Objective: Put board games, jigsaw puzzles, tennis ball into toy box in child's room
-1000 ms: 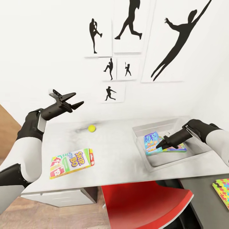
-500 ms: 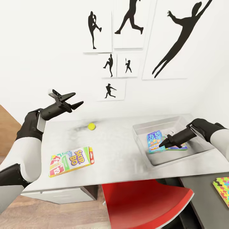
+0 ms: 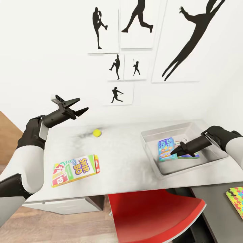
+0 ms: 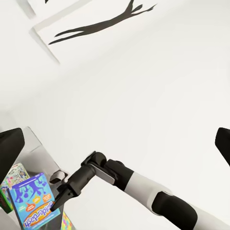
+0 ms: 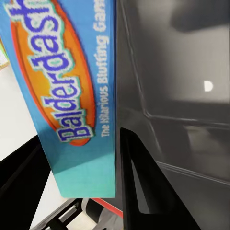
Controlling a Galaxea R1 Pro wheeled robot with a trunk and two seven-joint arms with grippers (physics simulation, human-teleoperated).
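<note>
The toy box (image 3: 150, 143) sits at the right of the table (image 3: 128, 152). My right gripper (image 3: 173, 153) reaches into it, shut on the lower edge of the small blue board game (image 3: 166, 147), which leans on a pale green board game (image 3: 192, 156) inside the tray. The right wrist view shows the blue Balderdash box (image 5: 62, 72) between my fingers, against the tray's grey wall (image 5: 177, 72). The SKIP-BO board game (image 3: 76, 169) lies flat at the front left. The tennis ball (image 3: 97, 133) rests near the back. My left gripper (image 3: 77, 106) hangs open above the table's back left. One jigsaw puzzle (image 3: 238, 199) lies on the dark side unit.
A red chair (image 3: 155, 212) is tucked under the table's front edge. Silhouette posters (image 3: 118, 67) hang on the white wall behind. The desk drawer unit (image 3: 64, 206) stands below at the left. The left wrist view looks across at my right arm (image 4: 120, 177).
My right gripper has slid a little to the right inside the toy box, and the blue board game moved with it. The head view tilted slightly. The left arm has stayed put.
</note>
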